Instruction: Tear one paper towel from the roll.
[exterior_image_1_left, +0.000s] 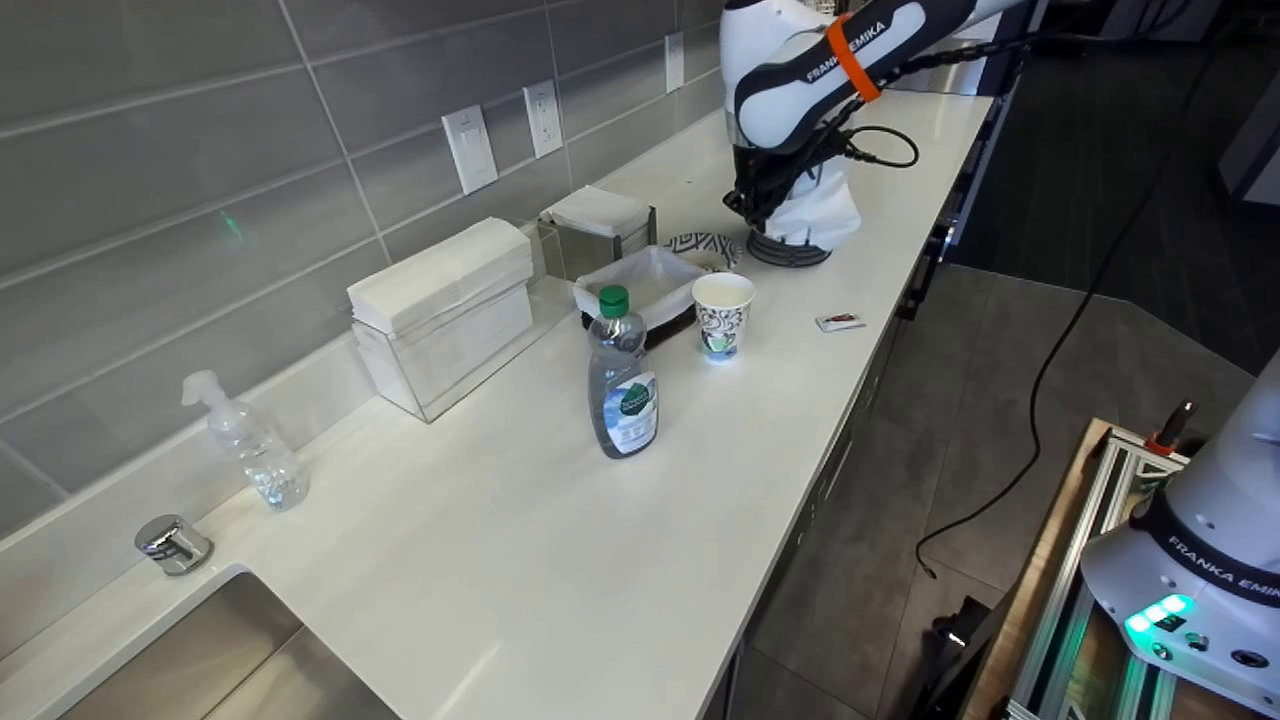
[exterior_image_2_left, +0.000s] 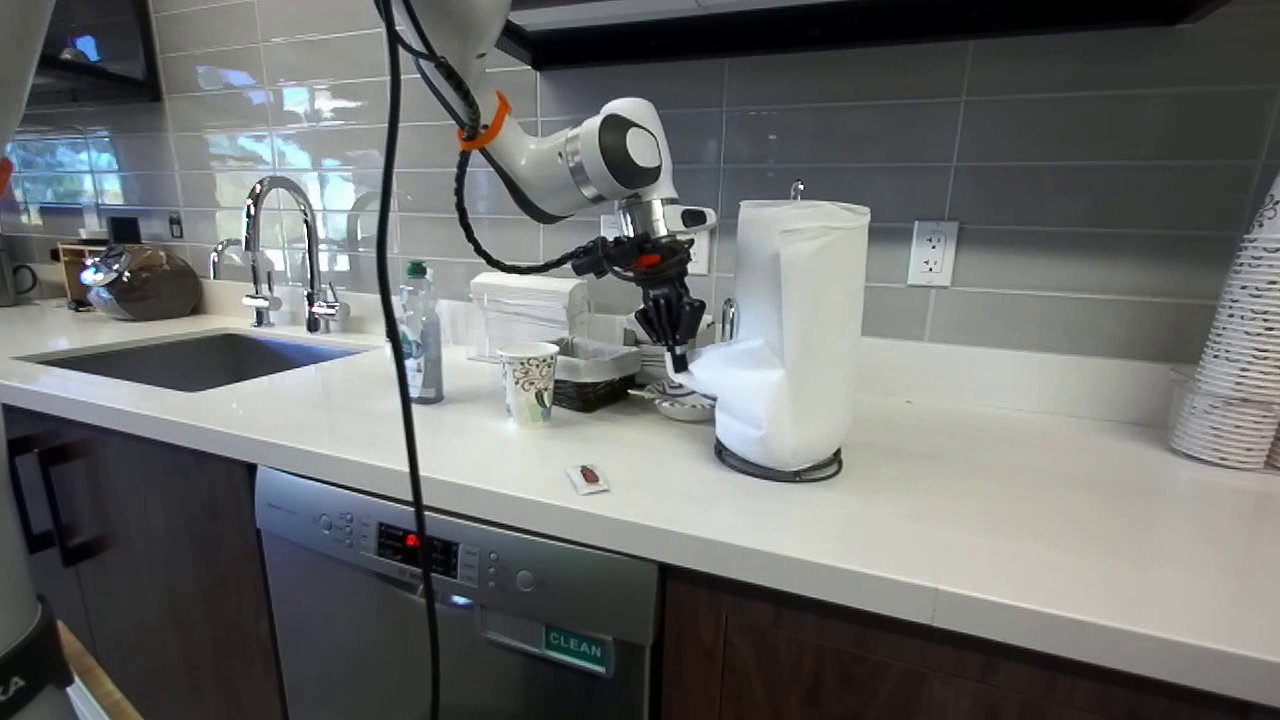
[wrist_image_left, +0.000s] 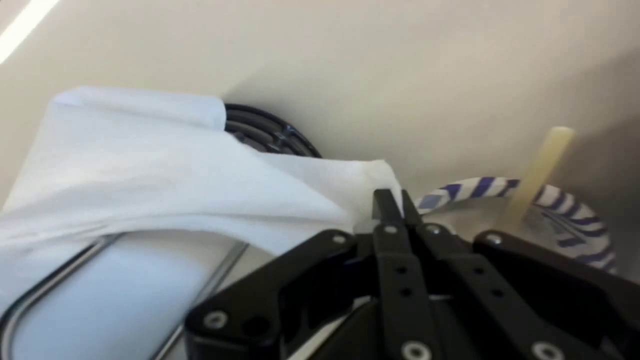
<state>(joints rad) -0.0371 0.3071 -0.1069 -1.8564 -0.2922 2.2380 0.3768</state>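
The roll (exterior_image_2_left: 825, 320) stands upright as a tall white cylinder on a dark round base (exterior_image_2_left: 780, 470). In an exterior view the arm covers most of it, with only its lower white part (exterior_image_1_left: 820, 212) showing. A limp paper towel (exterior_image_2_left: 742, 368) sticks out sideways from the roll's lower half. My gripper (exterior_image_2_left: 679, 360), beside the roll, is shut on its outer corner. From the wrist view, the sheet (wrist_image_left: 270, 192) stretches from the left to the fingertips of the gripper (wrist_image_left: 399, 201), pinched between them. It still joins the roll.
A patterned bowl (wrist_image_left: 595, 235) with a pale stick (wrist_image_left: 540, 170) lies just beside the fingers. Near it stand a lined basket (exterior_image_1_left: 645, 285), a paper cup (exterior_image_1_left: 722, 318) and a soap bottle (exterior_image_1_left: 622, 385). Napkin holders (exterior_image_1_left: 445, 300) line the wall; stacked cups (exterior_image_2_left: 1235, 350) rise beyond the roll.
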